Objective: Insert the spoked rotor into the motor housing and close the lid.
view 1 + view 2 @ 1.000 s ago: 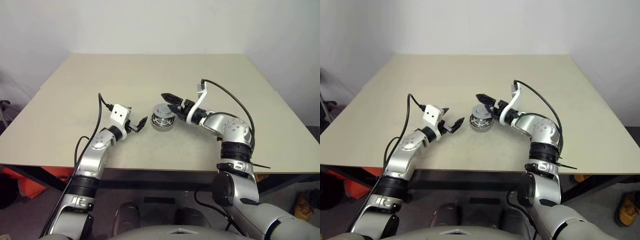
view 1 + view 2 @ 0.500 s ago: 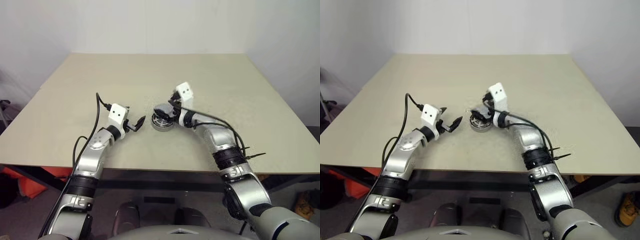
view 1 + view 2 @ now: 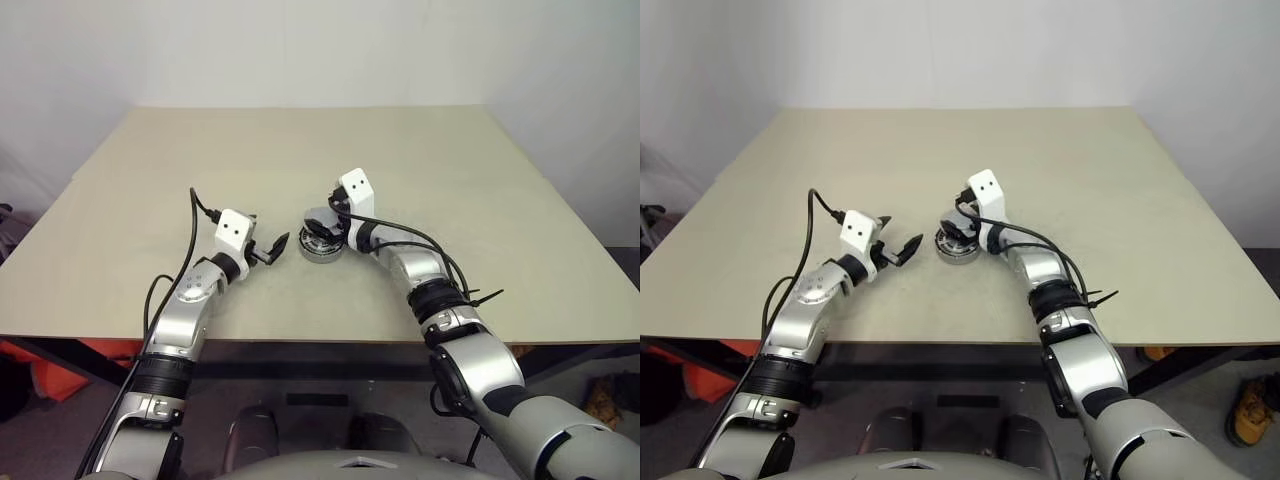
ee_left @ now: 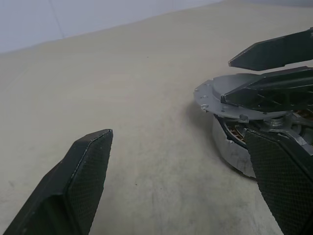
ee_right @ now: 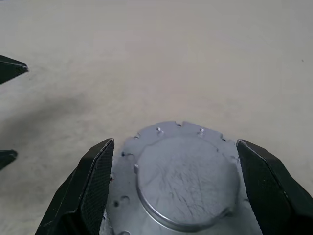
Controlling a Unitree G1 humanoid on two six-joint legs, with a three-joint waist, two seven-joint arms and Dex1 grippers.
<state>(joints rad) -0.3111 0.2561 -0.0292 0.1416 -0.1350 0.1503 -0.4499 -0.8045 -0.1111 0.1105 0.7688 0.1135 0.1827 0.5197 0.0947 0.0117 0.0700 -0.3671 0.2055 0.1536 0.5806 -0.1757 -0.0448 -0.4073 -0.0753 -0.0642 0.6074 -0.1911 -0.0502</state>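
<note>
The motor housing (image 3: pixel 322 246) stands on the table near its middle, and copper windings (image 4: pixel 239 135) show at its top edge. The lid (image 5: pixel 186 181), a grey cap with a raised round face, lies on top of the housing with a gap under its rim. My right gripper (image 3: pixel 319 224) is open and level over the housing, one finger (image 5: pixel 93 183) on each side of the lid, close to its rim. My left gripper (image 3: pixel 272 243) stands open just left of the housing, pointing at it, with nothing between its fingers (image 4: pixel 78 191). The spoked rotor is hidden.
The beige table (image 3: pixel 450 160) stretches wide around the housing and ends at a white wall behind. Its front edge runs just below my forearms. The left gripper's fingertips (image 5: pixel 11 68) show in the right wrist view, a short way from the lid.
My right wrist has rolled over and the hand has come down and forward, from above and to the right of the housing to astride the lid. The left arm has kept still.
</note>
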